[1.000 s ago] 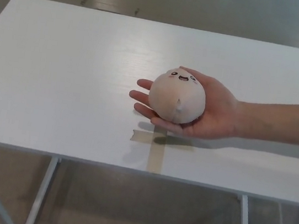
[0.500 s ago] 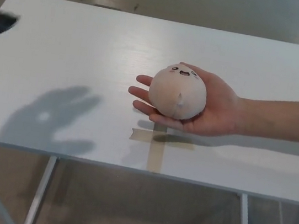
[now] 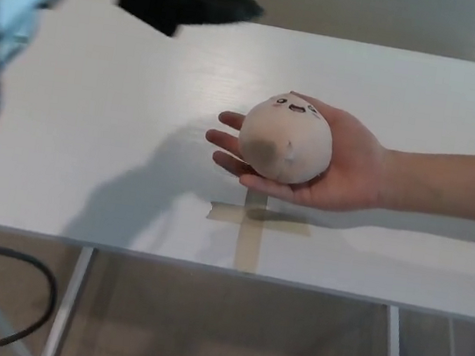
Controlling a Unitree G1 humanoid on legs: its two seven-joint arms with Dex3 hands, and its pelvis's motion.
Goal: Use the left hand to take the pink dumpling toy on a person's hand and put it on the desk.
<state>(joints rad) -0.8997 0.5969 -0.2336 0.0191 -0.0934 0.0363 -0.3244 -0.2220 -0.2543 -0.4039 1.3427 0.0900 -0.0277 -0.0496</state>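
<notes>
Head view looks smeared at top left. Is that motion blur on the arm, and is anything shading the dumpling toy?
Head view: the left hand and its arm at the top left are motion-blurred, so its finger state is unreadable. Head view: a broad soft shadow lies on the desk left of the person's hand and darkens the near side of the pink dumpling toy, which itself stays sharp.

I see a white rectangular desk (image 3: 97, 105) with a faintly grained top, standing on pale metal legs (image 3: 68, 300) over a grey-brown floor (image 3: 224, 336). Stuck flat on it near the front edge, about midway along, is a cross of beige masking tape (image 3: 253, 224); its long strip runs right up to that edge. A dark shadow falls across the desk's left half.
</notes>
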